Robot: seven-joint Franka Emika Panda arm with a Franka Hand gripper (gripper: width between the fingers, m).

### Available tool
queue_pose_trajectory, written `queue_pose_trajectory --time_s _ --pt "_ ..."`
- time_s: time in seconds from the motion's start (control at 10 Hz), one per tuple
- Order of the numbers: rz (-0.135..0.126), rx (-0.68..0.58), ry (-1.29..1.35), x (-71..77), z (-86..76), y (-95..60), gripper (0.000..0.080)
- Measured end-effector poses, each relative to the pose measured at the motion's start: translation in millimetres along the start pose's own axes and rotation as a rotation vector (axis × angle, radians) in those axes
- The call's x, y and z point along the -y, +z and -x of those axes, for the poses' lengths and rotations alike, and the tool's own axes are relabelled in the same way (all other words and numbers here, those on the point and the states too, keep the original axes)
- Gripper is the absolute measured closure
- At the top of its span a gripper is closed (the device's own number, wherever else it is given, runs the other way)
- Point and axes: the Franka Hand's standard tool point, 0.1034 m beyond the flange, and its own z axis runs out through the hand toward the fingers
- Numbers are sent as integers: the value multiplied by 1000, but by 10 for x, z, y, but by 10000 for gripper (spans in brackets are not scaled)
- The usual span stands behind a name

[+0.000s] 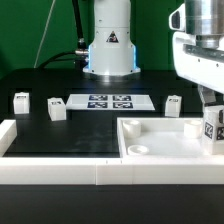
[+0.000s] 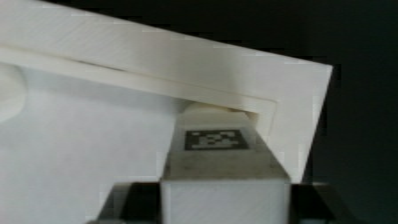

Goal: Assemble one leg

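White plastic leg, tag face visible, is pinched between the fingers and stands directly beneath them inside the corner of the white tray-like part on the black tabletop.

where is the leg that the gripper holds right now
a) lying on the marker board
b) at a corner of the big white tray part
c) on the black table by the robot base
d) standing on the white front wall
b: the gripper holds the leg at a corner of the big white tray part, as the wrist view shows.
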Motion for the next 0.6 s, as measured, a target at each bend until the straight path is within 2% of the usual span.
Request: queue_pose_trajectory --time_s 0.6 --pt "-5 25 389 13 -7 -6 508"
